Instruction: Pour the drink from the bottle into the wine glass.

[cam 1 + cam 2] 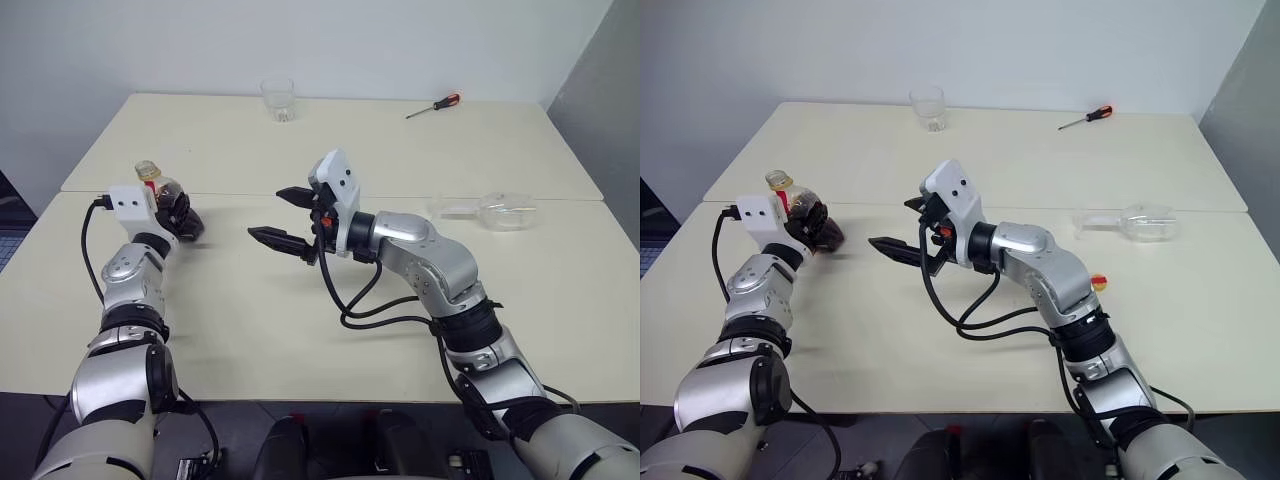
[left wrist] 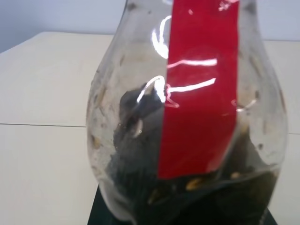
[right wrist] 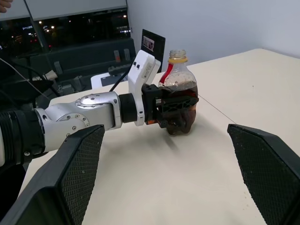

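Bottle held upright in left jaws; wine glass lying on its side, well apart.

The bottle [image 3: 178, 92], upright with its cap off, sits between the left gripper [image 1: 178, 214] jaws, which are clenched on its bulbous body; its base is at or just above the worktop [image 1: 240, 320], contact not discernible. The drink [image 3: 180, 87] fills the lower body. The right gripper [image 1: 288, 218] jaws stand released, wide apart and bare, turned toward the bottle but clear of it. The wine glass [image 1: 490, 211] lies tipped over, well beyond the right jaws. A tumbler [image 1: 279, 99] and a screwdriver [image 1: 434, 105] lie along the far edge.
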Robot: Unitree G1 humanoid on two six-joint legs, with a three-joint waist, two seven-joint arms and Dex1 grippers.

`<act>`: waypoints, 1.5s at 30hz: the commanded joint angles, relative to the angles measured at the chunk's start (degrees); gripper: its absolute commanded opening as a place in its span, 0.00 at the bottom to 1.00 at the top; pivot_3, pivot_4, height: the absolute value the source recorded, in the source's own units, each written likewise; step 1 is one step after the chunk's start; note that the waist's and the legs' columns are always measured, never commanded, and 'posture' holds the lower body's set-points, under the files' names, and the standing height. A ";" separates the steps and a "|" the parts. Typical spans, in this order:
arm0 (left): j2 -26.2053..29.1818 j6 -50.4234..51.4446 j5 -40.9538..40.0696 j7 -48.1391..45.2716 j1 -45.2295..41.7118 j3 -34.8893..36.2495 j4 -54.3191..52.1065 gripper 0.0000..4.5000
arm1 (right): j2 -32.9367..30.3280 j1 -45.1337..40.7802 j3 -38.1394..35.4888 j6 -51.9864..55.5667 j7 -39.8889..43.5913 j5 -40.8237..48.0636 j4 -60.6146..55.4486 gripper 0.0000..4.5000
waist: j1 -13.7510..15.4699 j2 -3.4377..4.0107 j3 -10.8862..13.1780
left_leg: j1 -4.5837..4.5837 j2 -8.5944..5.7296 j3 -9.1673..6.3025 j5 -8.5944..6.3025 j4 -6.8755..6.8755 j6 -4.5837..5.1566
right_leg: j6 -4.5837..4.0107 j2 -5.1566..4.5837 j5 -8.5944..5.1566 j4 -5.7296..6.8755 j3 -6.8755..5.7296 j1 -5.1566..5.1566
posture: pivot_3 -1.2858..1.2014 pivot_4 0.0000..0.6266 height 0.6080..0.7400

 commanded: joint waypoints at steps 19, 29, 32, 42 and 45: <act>0.72 2.30 -1.78 -1.14 6.97 1.63 -11.68 1.00 | 0.44 -0.85 -0.44 -1.41 0.53 -0.24 -2.20 1.00 | -0.02 0.00 0.00 | 0.00 0.04 -0.02 0.00 -0.02 0.00 | 0.00 0.00 0.00 0.01 0.02 -0.02 | 0.52 0.24 1.00; -1.60 16.45 -6.02 2.59 22.50 2.86 -41.64 1.00 | 0.02 0.05 -0.19 -1.48 0.64 -0.35 -2.85 1.00 | -0.03 -0.01 -0.01 | 0.00 0.16 -0.13 0.00 -0.02 0.00 | -0.01 -0.08 0.00 0.01 0.16 -0.01 | 0.52 0.24 1.00; -2.31 21.75 -7.47 5.16 28.07 4.00 -52.20 1.00 | 0.18 0.39 -0.21 -1.66 0.41 -0.40 -2.89 1.00 | -0.03 -0.02 -0.02 | 0.00 0.17 -0.25 0.00 -0.03 0.00 | -0.01 -0.14 0.00 0.01 0.18 -0.01 | 0.52 0.24 1.00; -3.26 36.75 -11.56 13.15 38.98 7.21 -76.72 1.00 | 1.14 3.02 -0.44 -1.36 -0.32 0.05 -4.25 1.00 | 0.05 -0.03 -0.02 | 0.05 0.14 -0.45 0.00 -0.03 0.00 | -0.01 -0.15 -0.01 -0.01 0.13 0.09 | 0.52 0.24 1.00; -3.16 40.39 -13.02 12.06 41.11 5.14 -82.62 1.00 | 0.91 4.35 -0.26 -1.35 -0.60 -0.30 -5.39 1.00 | 0.03 -0.03 -0.02 | 0.05 0.13 -0.43 0.00 -0.03 -0.01 | 0.00 -0.15 -0.01 -0.02 0.15 0.10 | 0.52 0.24 1.00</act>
